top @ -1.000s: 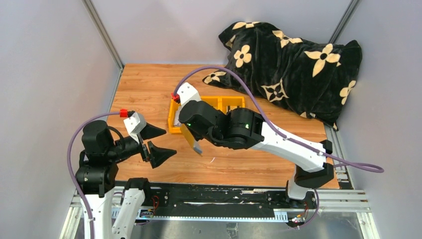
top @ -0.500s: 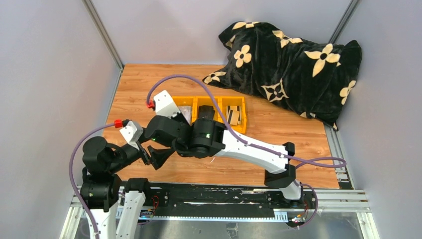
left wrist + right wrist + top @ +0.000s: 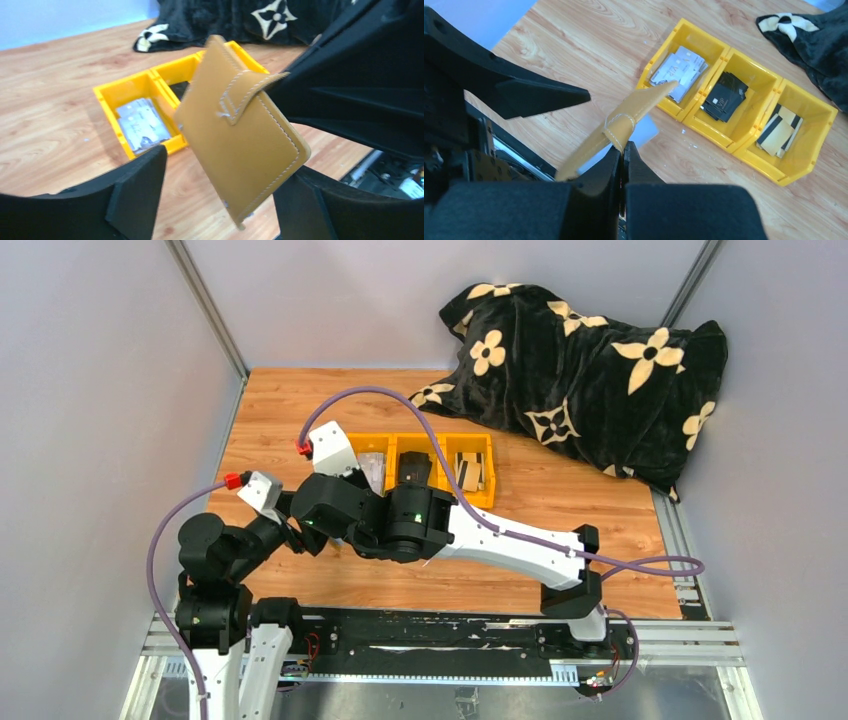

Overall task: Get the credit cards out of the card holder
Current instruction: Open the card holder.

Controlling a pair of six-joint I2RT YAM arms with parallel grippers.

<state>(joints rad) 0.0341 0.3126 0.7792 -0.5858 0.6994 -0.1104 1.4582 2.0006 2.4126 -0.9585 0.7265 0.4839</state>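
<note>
A light wooden table (image 3: 280,410) fills the floor of the cell, and a black plush blanket with cream flower prints (image 3: 590,370) is heaped in its far right corner. In the middle sits a yellow plastic three-compartment tray (image 3: 711,137), with pale grey and white credit cards (image 3: 676,72) in one end bin. The right gripper (image 3: 623,147) is clenched on the strap of a mustard-yellow stitched leather card holder (image 3: 240,145). It holds the holder tilted in the air above the near left of the table. The left gripper (image 3: 225,170) is spread wide, one finger on either side of the holder. I cannot tell whether they touch it.
</note>
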